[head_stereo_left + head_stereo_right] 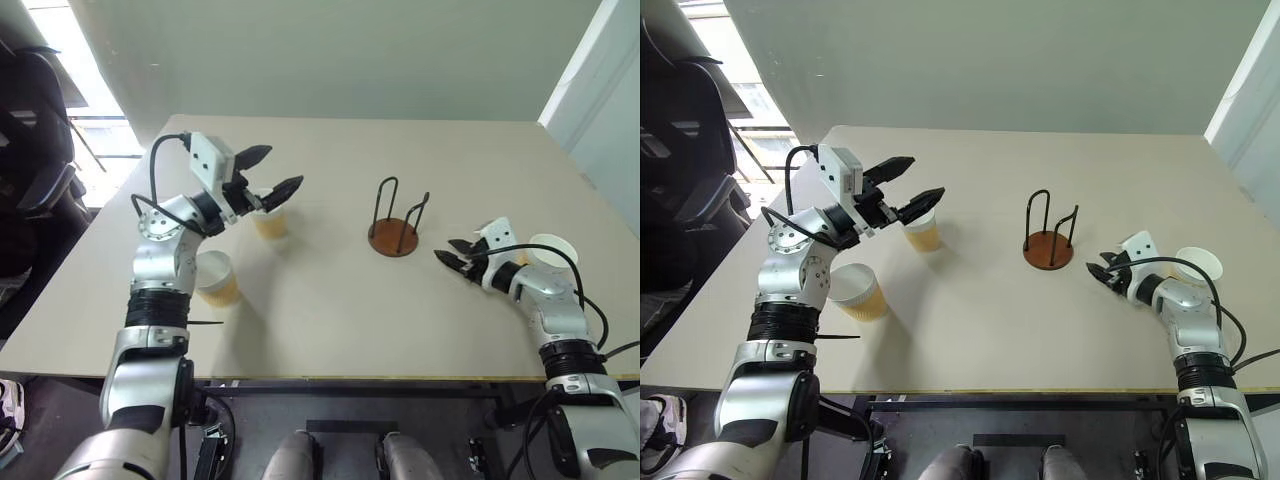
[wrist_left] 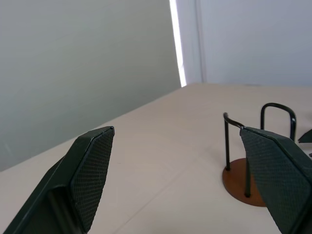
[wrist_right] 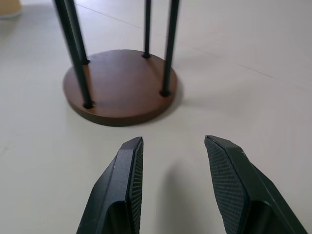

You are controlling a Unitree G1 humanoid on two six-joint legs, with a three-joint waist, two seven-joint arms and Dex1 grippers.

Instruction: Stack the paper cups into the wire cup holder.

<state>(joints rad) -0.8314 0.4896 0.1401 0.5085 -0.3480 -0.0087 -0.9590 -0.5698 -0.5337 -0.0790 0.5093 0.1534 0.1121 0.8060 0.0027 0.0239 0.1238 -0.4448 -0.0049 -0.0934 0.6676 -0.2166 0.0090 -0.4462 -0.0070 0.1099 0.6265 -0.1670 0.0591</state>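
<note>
The wire cup holder (image 1: 395, 232) stands empty near the middle of the table (image 1: 330, 300), and no cup has gone into it yet, so the step in hand looks like the first pick. The left gripper (image 1: 268, 172) hovers raised with its fingers spread wide and holding nothing, right above the paper cup (image 1: 270, 224) that stands upright at about nine o'clock from the holder. To do this well, I would bring the fingers down so they straddle that cup's wall below the white rim, close gently enough not to crush the paper, lift straight up, and then lower the cup between the two wire loops so it seats on the brown base rather than catching on a wire. The right gripper (image 1: 457, 253) rests low at about four o'clock from the holder, near it but apart, fingers parted and empty; it should stay clear of the loops, or be ready to steady the base if the holder slides. Counted: three paper cups, one under the left gripper, a second cup (image 1: 216, 279) at about eight o'clock from the holder beside the left arm, a third cup (image 1: 553, 250) at about three o'clock behind the right wrist; one holder with two loops; two grippers.
</note>
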